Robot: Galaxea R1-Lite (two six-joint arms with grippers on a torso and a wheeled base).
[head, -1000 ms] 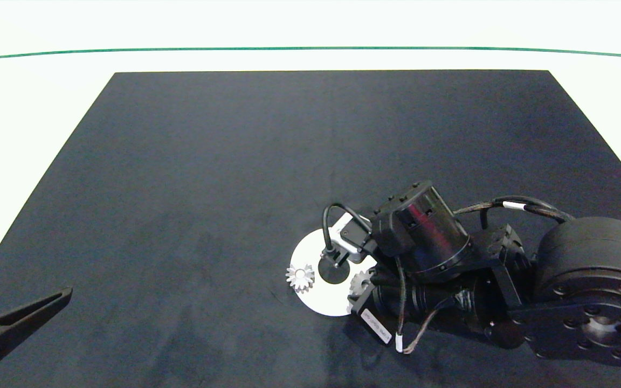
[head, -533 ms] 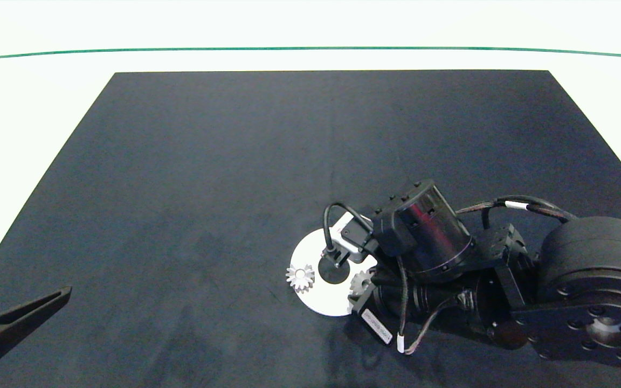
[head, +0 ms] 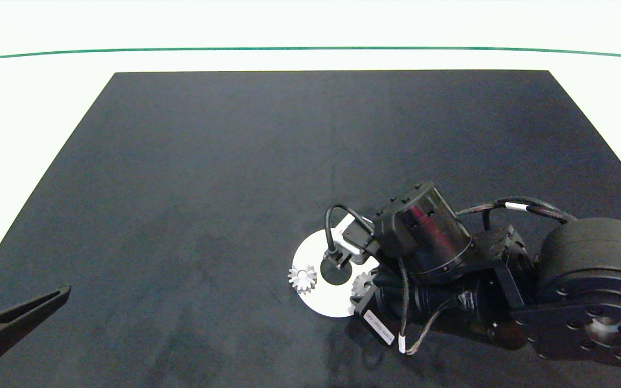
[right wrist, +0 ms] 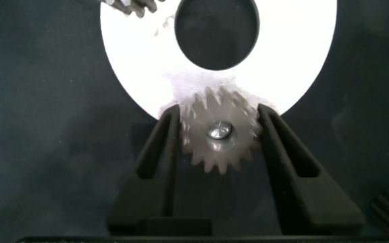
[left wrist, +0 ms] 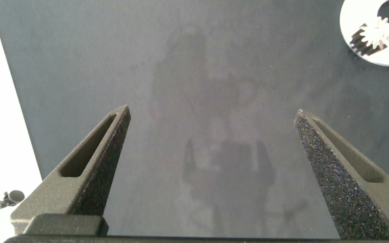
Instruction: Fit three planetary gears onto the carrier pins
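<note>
Right end effector (right wrist: pixel 218 138) gripping gear (right wrist: pixel 219 138) at disc (right wrist: pixel 289 54) edge.
Second gear (head: pixel 302 278) seated on disc; left end effector (left wrist: pixel 215 169) wide open, empty, parked over counter (head: pixel 235 161).

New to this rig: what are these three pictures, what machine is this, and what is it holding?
It is a two-armed robot working over a dark mat. One picture looks down from a head camera; the other two come from a camera on each wrist.

The left gripper hangs open over bare mat at the table's left edge, idle. The right gripper is at the white disc, its two fingers closed around a silver gear at the disc's rim. A second gear already sits on the disc's left side, and a third shows beside the right arm.
</note>
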